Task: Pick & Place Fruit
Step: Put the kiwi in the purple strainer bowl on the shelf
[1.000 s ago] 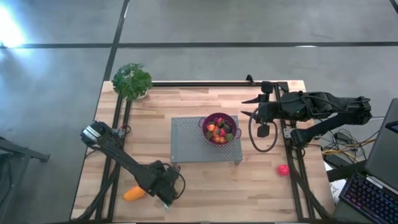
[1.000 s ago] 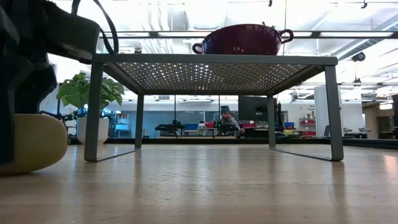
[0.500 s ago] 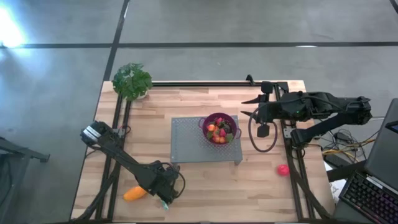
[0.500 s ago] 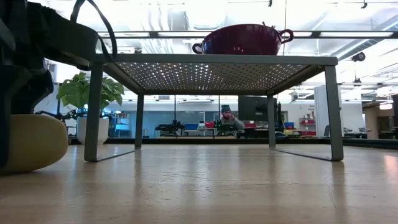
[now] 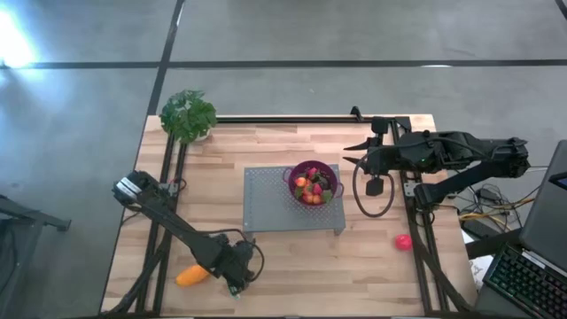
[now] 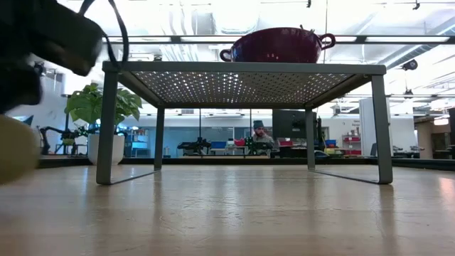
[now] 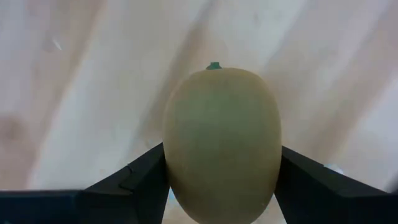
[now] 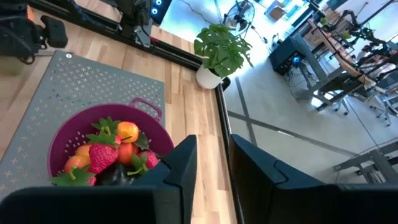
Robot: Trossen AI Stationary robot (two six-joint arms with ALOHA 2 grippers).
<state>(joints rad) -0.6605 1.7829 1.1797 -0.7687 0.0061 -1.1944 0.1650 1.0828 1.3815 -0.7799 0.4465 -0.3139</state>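
Wooden bench (image 5: 292,257) fills the high view's middle: a purple colander (image 5: 314,183) of fruit sits on a grey mesh stand (image 5: 266,199), the left gripper (image 5: 232,266) works at lower left beside an orange fruit (image 5: 190,276), and a pink-red ball (image 5: 403,241) lies at lower right, both unplaced. Left wrist view: its jaws clamp a brown-green oval fruit (image 7: 221,143). Right wrist view: the waiting right gripper (image 8: 208,168) hangs near the colander, jaws narrowly apart and empty.

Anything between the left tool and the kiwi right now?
Nothing visible. The left tool has a finger on each side of the kiwi, both right against its skin, with bare wooden table behind it.
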